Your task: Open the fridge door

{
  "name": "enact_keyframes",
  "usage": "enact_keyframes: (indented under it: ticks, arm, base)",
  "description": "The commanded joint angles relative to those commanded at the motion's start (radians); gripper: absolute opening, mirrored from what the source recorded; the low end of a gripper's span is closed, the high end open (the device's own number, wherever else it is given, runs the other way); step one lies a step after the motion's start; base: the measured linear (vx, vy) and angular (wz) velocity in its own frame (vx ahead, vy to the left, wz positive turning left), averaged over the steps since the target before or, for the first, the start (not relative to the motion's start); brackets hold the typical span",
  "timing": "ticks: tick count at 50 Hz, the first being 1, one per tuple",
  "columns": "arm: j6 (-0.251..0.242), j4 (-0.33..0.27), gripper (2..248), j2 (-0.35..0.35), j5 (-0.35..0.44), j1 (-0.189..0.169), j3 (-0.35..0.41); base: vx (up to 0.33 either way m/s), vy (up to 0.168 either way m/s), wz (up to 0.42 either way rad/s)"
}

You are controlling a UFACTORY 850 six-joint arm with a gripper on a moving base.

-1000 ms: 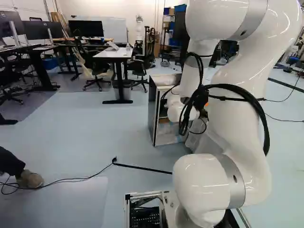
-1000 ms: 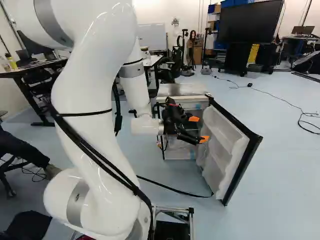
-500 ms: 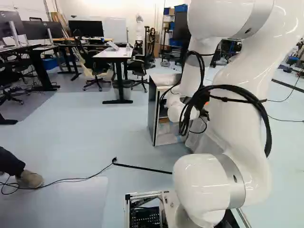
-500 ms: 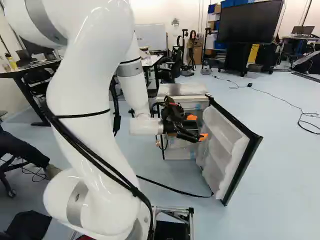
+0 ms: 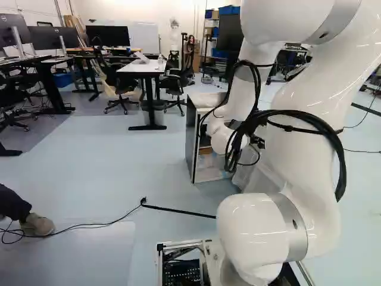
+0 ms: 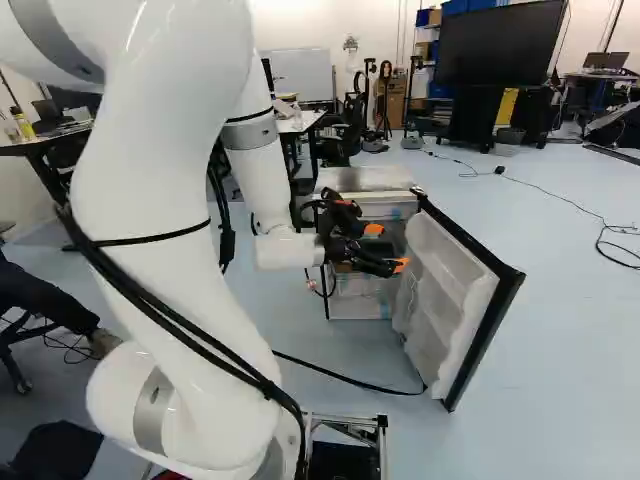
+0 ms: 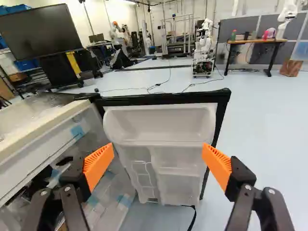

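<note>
Facing the inner side of the fridge door [image 7: 166, 124], the claw [image 7: 157, 156] has it almost straight ahead; from where I stand in the room, the door is already swung well out from the fridge [image 6: 365, 180], towards the right of the right base view, with its hinge side by the cabinet and its free edge out over the floor [image 6: 560, 340]; the panel stands upright, and its dark top edge [image 7: 168, 99] runs across ahead of the claw, roughly in line with the spread from one finger to the other; the fridge's body lies alongside the claw, close by one finger, while the free edge comes beyond the other.

The claw is spread wide, its orange pads [image 7: 98, 166] far apart with nothing pinched between them; it looks to be short of the door's inner face, though I can't tell how much space is left.

The white arm [image 6: 160, 220] rises tall from its base, bends over high up, drops its forearm [image 6: 262, 165] towards the fridge, and holds the wrist [image 6: 288, 250] out nearly level, pointing at the door; I'd judge the opening all but done; a push straight ahead would swing the door wider, while drifting towards the cabinet could catch a finger on it.
</note>
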Motion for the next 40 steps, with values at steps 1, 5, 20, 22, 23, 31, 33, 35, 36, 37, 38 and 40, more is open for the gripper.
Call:
enact_keyframes:
  ticks: [1, 5, 20, 22, 23, 31, 33, 35, 36, 37, 38, 40]
  arm:
    - [0.000, -0.007, 247, 0.004, -0.003, 0.001, 0.002]
    - [0.000, -0.037, 247, 0.020, -0.014, 0.003, 0.011]
    - [0.000, -0.163, 247, 0.087, -0.061, 0.013, 0.051]
    - [0.000, -0.182, 247, 0.097, -0.068, 0.014, 0.057]
    - [0.000, -0.191, 247, 0.102, -0.072, 0.015, 0.060]
    - [0.000, -0.272, 247, 0.145, -0.102, 0.022, 0.085]
    - [0.000, -0.295, 247, 0.157, -0.111, 0.023, 0.093]
    - [0.000, -0.315, 247, 0.168, -0.118, 0.025, 0.099]
    - [0.000, -0.326, 247, 0.174, -0.122, 0.026, 0.102]
    - [0.000, -0.337, 247, 0.180, -0.126, 0.027, 0.106]
    - [0.000, -0.348, 247, 0.186, -0.131, 0.028, 0.109]
    - [0.000, -0.371, 247, 0.198, -0.139, 0.029, 0.116]
  base:
    - [0.000, 0.000, 0.000]
    - [0.000, 0.000, 0.000]
    - [0.000, 0.000, 0.000]
    - [0.000, 0.000, 0.000]
    - [0.000, 0.000, 0.000]
    - [0.000, 0.000, 0.000]
    - [0.000, 0.000, 0.000]
    - [0.000, 0.000, 0.000]
    - [0.000, 0.000, 0.000]
    - [0.000, 0.000, 0.000]
    - [0.000, 0.000, 0.000]
    - [0.000, 0.000, 0.000]
